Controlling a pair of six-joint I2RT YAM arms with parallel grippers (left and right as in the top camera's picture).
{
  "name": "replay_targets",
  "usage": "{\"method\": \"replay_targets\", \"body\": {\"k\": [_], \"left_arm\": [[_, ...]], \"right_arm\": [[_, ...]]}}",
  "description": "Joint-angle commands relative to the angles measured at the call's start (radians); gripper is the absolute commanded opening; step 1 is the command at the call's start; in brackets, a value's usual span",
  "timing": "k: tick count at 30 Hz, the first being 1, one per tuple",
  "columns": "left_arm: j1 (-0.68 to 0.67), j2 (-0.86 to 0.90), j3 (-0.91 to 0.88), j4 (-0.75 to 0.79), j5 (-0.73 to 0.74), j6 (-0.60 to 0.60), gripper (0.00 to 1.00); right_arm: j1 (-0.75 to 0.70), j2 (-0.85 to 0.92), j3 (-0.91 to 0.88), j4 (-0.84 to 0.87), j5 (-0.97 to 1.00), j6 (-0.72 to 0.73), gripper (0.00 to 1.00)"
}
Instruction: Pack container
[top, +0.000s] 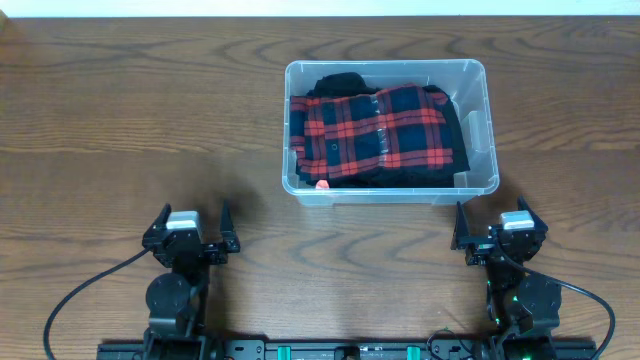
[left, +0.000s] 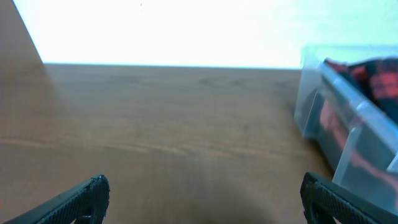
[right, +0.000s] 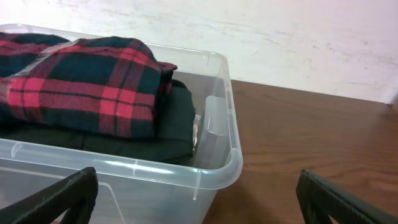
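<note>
Brown wood-grain table (top: 120, 120), smooth and matte. It lies bare across the whole left half and in a strip between the bin and both arms.

Clear rectangular plastic container (top: 385, 65): rounded corners, thick rolled rim, lidless. It sits right of centre toward the far side of the table, square to the table edge, ahead of the right arm.

Folded red-and-black plaid flannel garment (top: 380, 130) is soft and lies flat on top inside the container, its top about level with the rim. A gap shows between it and the right wall.

Folded black cloth (top: 340, 82) lies under the plaid and sticks out at the far-left and right sides.

Right gripper (top: 499, 215): black fingers spread wide, holding nothing, close to the container's near-right corner, not touching.

Left gripper (top: 194, 212): fingers spread wide, holding nothing, over bare wood, well apart from the container.

Small orange-red bit (top: 322, 183) sits at the near wall; can't tell what it is.
</note>
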Motion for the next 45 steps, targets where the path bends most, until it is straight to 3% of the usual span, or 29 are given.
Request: {"method": "replay_targets", "body": {"k": [1, 45], "left_arm": [[0.006, -0.048, -0.032, -0.021, 0.028, -0.005, 0.98], [0.082, -0.045, -0.032, -0.023, 0.051, -0.005, 0.98]], "right_arm": [[0.008, -0.006, -0.002, -0.005, -0.004, -0.013, 0.99], [0.008, -0.006, -0.002, -0.005, -0.004, -0.013, 0.99]]}}
